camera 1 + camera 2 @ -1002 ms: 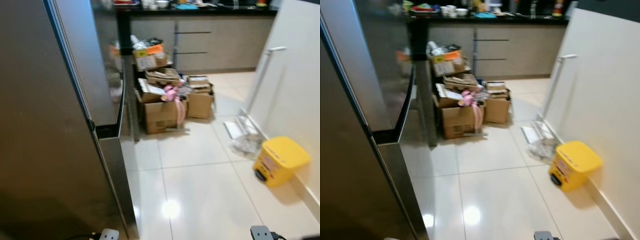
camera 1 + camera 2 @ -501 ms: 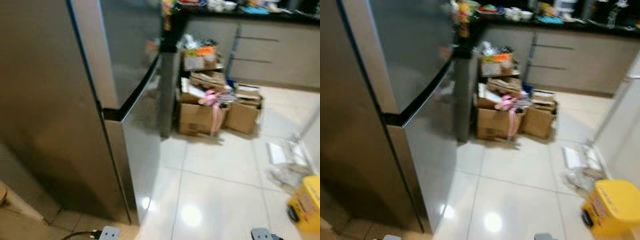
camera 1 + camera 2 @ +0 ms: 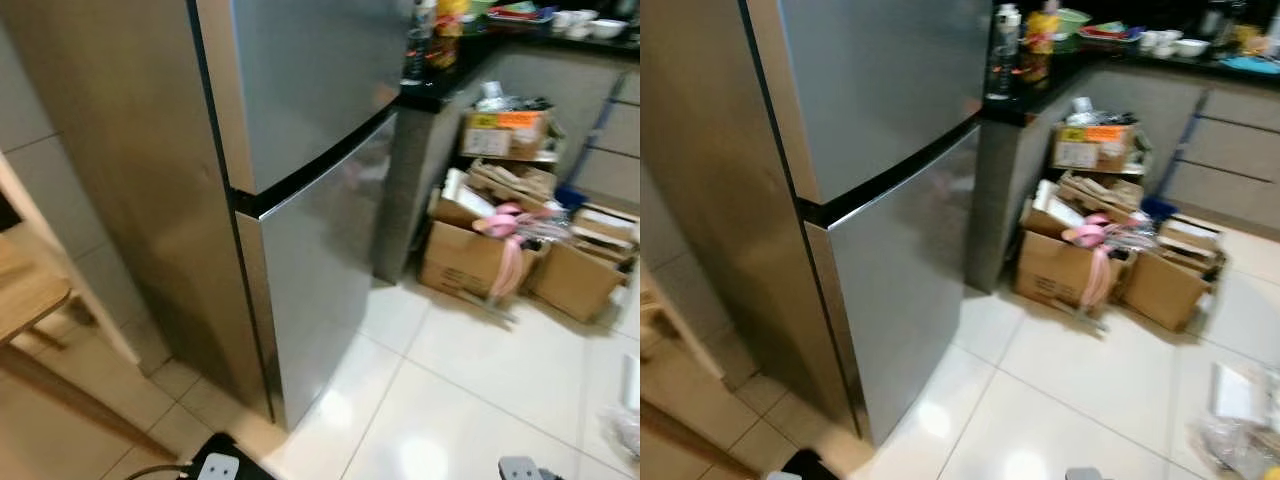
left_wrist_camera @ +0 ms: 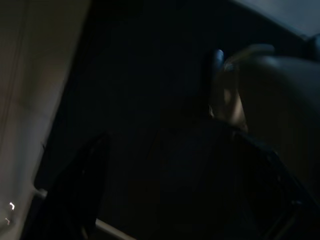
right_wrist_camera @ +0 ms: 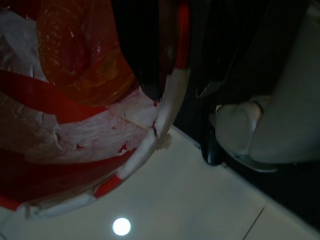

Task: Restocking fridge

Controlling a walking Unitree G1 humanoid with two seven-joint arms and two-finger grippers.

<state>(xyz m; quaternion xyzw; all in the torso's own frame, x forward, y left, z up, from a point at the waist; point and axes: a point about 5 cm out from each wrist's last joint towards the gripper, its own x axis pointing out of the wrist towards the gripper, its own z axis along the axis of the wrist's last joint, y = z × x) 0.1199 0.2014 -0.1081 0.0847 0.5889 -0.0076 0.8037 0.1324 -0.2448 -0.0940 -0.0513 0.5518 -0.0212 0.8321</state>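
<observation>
At the far left a wooden table (image 3: pixel 25 290) is cut off by the edge of the picture. Next to it stands the big silver fridge (image 3: pixel 300 150). It has 2 doors, one above the other, and both are closed. Its top is cut off.

To the right of the fridge is a dark counter (image 3: pixel 1080 55) with bottles (image 3: pixel 1007 50) and bowls (image 3: pixel 1170 42) on it. They are blurry and hard to tell apart. On the floor under the counter sit some open cardboard boxes (image 3: pixel 480 260). They hold flat bits of card and paper, and something pink (image 3: pixel 505 225) hangs over the front of 1 box. A smaller box (image 3: pixel 500 130) with an orange label sits higher up behind them.

The left wrist view is very dark. I can make out dark shapes and a pale strip of floor, and I cannot tell how the left gripper stands.

In the right wrist view a red and white open tub (image 5: pixel 75 125) sits very close to the camera, above the shiny white floor (image 5: pixel 200 200). Something orange (image 5: pixel 80 55) lies inside the tub. The tub is right at the right gripper, well away from the fridge. I cannot tell whether the fingers are closed on it.
</observation>
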